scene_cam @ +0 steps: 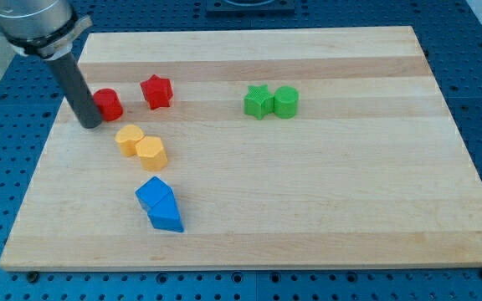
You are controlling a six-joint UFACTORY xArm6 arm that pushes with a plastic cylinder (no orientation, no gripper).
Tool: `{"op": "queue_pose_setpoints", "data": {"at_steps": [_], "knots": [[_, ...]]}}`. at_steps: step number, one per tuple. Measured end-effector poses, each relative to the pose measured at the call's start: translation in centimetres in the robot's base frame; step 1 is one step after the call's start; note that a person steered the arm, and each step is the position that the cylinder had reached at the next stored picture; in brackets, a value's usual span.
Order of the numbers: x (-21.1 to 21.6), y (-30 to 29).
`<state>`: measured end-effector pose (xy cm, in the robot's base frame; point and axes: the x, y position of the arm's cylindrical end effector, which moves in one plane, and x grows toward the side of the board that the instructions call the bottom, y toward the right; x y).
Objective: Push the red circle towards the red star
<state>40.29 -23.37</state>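
— so, where do we stand on the board (308,192)?

— our rod comes down near the board's left edge, toward its top-left corner, and my tip (91,124) rests on the wood, touching or all but touching the left side of the red circle (108,104). we carry no jaws at all, only the bare rod, so nothing is gripped.

— and the red star (156,91)?

— it sits just to the view's right of the red circle, slightly nearer the top edge, with a small gap of bare wood between the two.

— what else do we see?

— below them, two yellow blocks (141,146) touch each other; their exact shapes we cannot tell. nearer the bottom edge, two blue blocks (160,204) press together. toward the middle of the top edge, a green star (258,101) and a green circle (286,101) stand side by side, touching, well apart from our tip.
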Motion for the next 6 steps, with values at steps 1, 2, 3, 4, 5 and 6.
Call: {"op": "queue_pose_setpoints", "data": {"at_steps": [1,2,3,4,5,6], "knots": [[-1.2,2.1],[-1.3,2.2],[-1.1,0.6],[-1.4,-3.2],[-3.0,-4.3],[-4.6,-4.0]]}}
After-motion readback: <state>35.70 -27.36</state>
